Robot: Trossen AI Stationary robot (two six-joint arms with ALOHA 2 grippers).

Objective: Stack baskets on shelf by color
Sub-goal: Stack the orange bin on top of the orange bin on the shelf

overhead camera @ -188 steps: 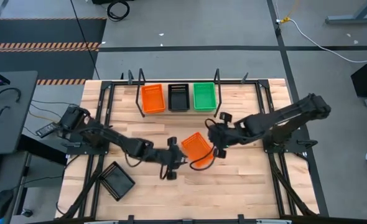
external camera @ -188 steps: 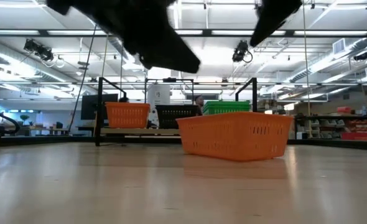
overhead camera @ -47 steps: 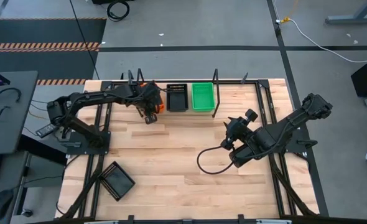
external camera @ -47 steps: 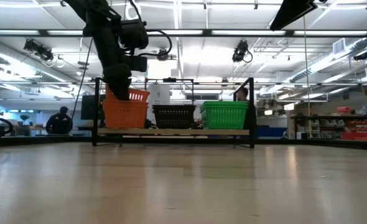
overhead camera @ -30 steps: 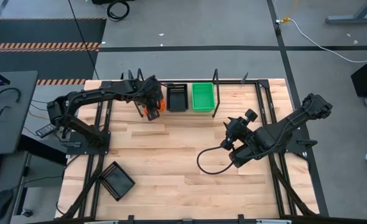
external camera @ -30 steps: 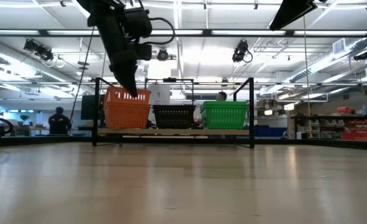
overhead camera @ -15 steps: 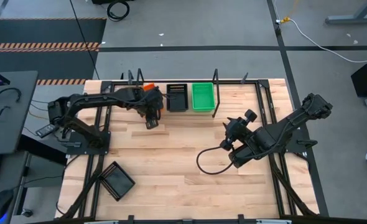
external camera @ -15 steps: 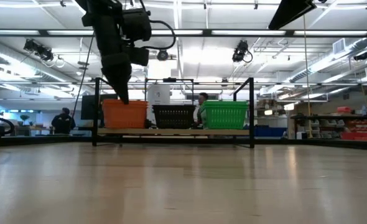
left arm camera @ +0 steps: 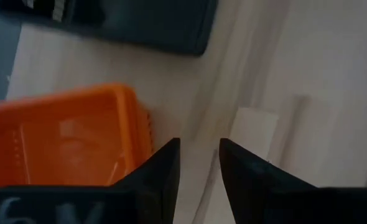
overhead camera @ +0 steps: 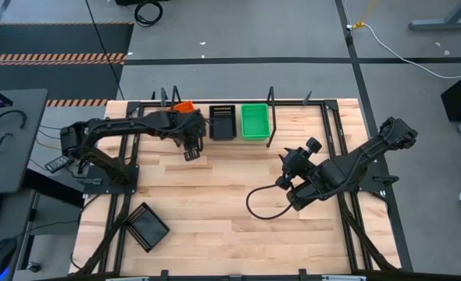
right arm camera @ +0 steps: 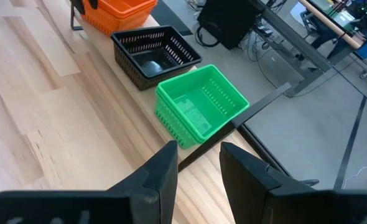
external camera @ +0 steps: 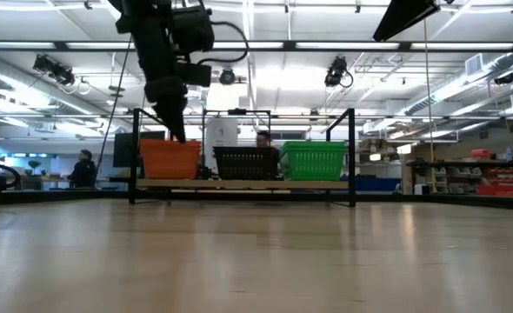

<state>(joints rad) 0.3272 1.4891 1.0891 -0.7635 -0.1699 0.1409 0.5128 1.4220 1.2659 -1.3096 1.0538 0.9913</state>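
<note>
My left gripper [overhead camera: 190,153] [external camera: 176,130] hangs over the near side of the shelf [external camera: 248,184], fingers pointing down and open by a narrow gap [left arm camera: 199,155], with nothing between them. Just beyond it, the orange baskets [external camera: 169,159] [left arm camera: 65,140] sit nested at the shelf's left end, mostly hidden by the arm in the high view. A black basket [overhead camera: 223,122] stands on the shelf's middle and a green one [overhead camera: 255,121] on its right. Another black basket [overhead camera: 146,226] lies on the table at the near left. My right gripper [overhead camera: 287,173] [right arm camera: 199,162] waits over the table's right half, slightly open and empty.
Thin black posts [overhead camera: 271,94] stand at the shelf's ends. A black cable loop [overhead camera: 260,204] hangs from my right arm over the table's middle. Bare wooden tabletop [overhead camera: 215,187] stretches between the shelf and the near edge. People show in the room behind the shelf.
The upper orange basket, which was at the table's middle, now sits level in the orange stack. My left gripper is off it and has moved over to the shelf. My right arm has risen a little and drawn back from the table's middle.
</note>
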